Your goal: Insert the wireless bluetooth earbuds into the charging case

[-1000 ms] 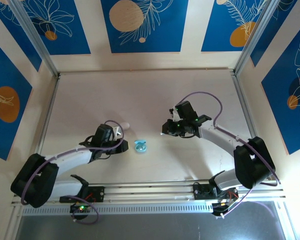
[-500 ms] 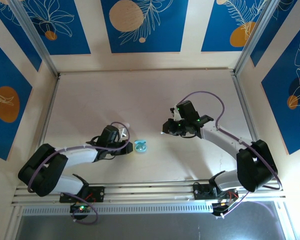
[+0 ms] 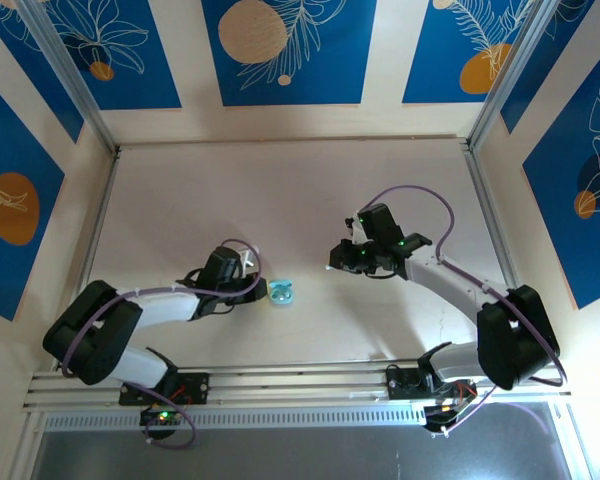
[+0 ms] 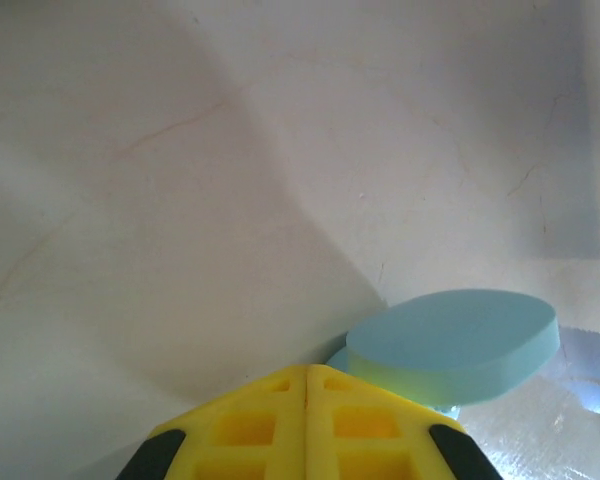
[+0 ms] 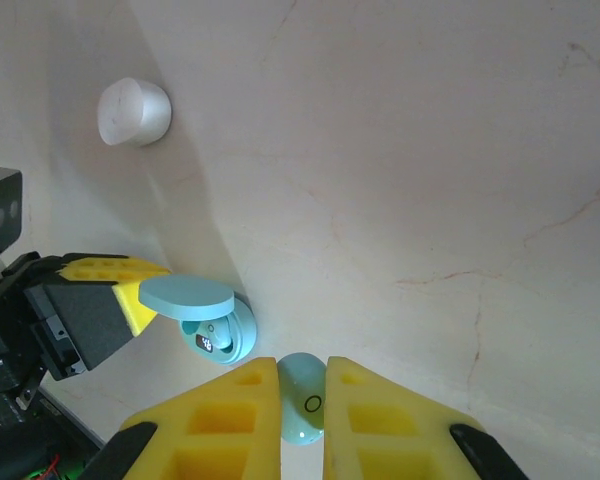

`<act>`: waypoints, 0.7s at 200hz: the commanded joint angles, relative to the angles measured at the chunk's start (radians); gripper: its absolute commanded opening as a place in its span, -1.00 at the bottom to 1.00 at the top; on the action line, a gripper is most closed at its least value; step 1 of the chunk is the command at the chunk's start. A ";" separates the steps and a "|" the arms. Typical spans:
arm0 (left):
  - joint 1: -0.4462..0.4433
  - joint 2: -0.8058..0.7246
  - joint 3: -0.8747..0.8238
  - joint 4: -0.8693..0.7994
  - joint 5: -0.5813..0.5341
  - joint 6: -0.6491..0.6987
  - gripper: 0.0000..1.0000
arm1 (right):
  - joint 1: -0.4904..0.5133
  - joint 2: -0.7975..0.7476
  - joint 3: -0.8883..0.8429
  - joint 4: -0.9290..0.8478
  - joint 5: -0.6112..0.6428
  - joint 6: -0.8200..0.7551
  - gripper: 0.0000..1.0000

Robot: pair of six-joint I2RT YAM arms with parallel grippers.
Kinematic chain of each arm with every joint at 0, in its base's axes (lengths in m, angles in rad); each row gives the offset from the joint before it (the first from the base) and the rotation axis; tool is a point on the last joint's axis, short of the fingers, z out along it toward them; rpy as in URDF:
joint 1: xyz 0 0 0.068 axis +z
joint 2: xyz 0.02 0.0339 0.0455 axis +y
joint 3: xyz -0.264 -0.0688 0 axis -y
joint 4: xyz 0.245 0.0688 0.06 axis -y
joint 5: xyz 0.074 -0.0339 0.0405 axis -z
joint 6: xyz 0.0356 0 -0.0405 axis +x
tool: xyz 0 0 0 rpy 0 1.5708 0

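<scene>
One pale blue bud [image 5: 303, 400] is sitting pinched between the right gripper's [image 5: 302, 372] yellow fingers [image 5: 230, 420], hovering to the right of the open blue case [image 5: 242, 335], where a second bud [image 5: 207, 341] is lying in its seat. Left gripper [image 4: 307, 375] is pressing its jaws together on nothing, just beside the raised lid [image 4: 460, 340]. Tiny, light, hard and slick, the held bud is probably wanting a gentle pinch across its rounded body

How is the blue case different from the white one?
The blue case is pale blue; the white case is white. The blue case has its lid up with a bud inside; the white case looks shut. Both are rounded and sit on the table.
</scene>
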 commanded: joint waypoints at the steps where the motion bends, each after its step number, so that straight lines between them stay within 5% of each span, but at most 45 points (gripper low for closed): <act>1: -0.021 0.019 0.022 0.040 0.028 -0.021 -0.97 | -0.010 -0.030 -0.016 -0.017 -0.006 -0.014 -0.75; 140: -0.166 -0.022 -0.022 0.088 -0.031 -0.124 -0.98 | -0.016 -0.058 -0.021 -0.032 -0.010 -0.016 -0.75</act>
